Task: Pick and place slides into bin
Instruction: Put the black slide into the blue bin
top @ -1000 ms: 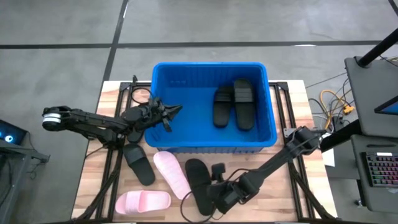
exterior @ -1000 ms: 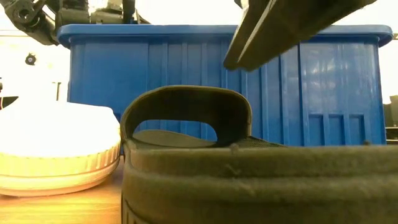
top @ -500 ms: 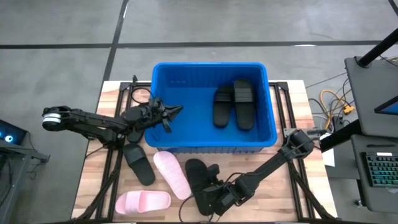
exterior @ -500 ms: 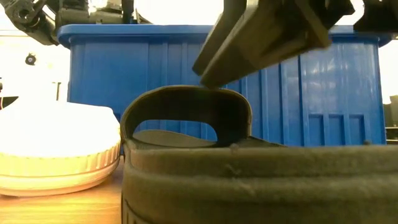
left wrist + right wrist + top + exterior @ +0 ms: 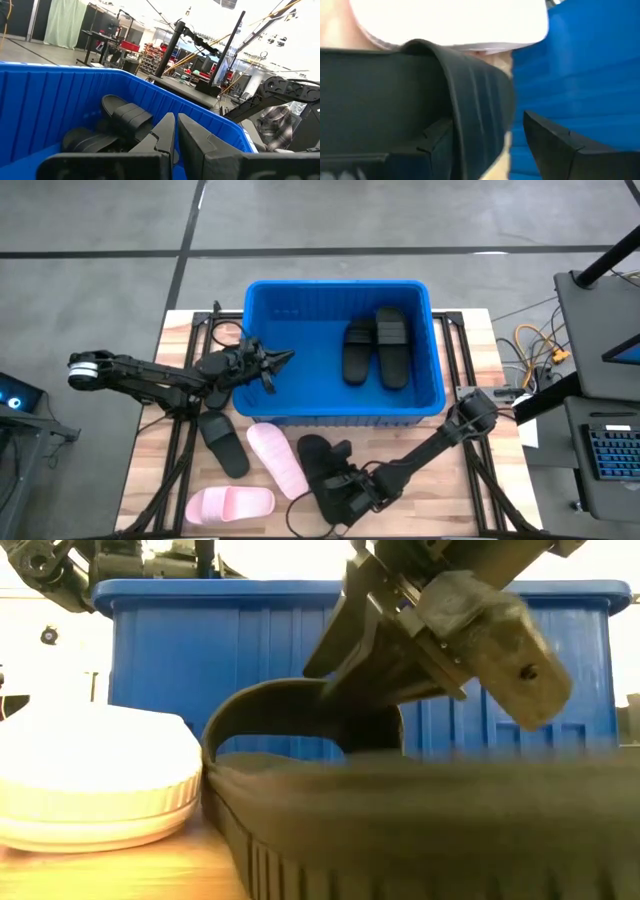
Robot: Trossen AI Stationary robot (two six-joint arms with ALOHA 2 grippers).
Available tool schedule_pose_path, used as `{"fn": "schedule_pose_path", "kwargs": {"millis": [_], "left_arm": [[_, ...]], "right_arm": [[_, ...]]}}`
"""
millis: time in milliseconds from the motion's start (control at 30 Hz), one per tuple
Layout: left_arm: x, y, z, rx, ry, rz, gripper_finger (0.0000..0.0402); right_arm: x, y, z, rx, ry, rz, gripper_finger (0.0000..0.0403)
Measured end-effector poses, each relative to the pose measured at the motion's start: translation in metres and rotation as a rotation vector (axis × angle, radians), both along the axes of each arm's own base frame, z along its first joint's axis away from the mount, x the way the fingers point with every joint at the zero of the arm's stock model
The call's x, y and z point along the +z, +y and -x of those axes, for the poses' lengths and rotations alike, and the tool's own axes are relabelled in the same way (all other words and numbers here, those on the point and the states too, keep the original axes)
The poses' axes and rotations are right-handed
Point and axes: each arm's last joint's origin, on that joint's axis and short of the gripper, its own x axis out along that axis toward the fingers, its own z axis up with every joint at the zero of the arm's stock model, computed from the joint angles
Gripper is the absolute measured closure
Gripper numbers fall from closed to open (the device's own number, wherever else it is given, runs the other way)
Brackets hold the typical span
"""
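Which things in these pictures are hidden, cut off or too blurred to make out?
- Low view: the black rubber slide is a blur against the lens, its far end cut off by the picture's edge.
- Low view: the inside of the bright blue plastic bin is hidden by its own wall.
- High view: whether the right gripper already clamps the slide's strap is too small to tell.
- Right wrist view: the pale pink slide is cut off by the top edge.

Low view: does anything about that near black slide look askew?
Yes. The black rubber slide sits tilted, with the right gripper at its strap, one finger underneath. The blue plastic bin looks normal.
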Motion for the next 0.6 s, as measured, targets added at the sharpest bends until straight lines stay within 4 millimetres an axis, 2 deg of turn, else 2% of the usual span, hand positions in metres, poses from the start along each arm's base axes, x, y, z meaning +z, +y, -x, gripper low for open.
{"fn": "schedule_pose_path", "kwargs": {"millis": [233, 600], "left_arm": [[0.0, 0.0001, 0.0, -0.001, 0.0, 0.0, 0.0395], [-0.0002, 0.0002, 0.0001, 0.001, 0.001, 0.0, 0.0395]], "right_arm": [[-0.0007, -0.0044, -0.0033, -0.035, -0.011, -0.068, 0.0188], [-0.0008, -0.0047, -0.0034, -0.04, -0.013, -0.072, 0.0188]]}}
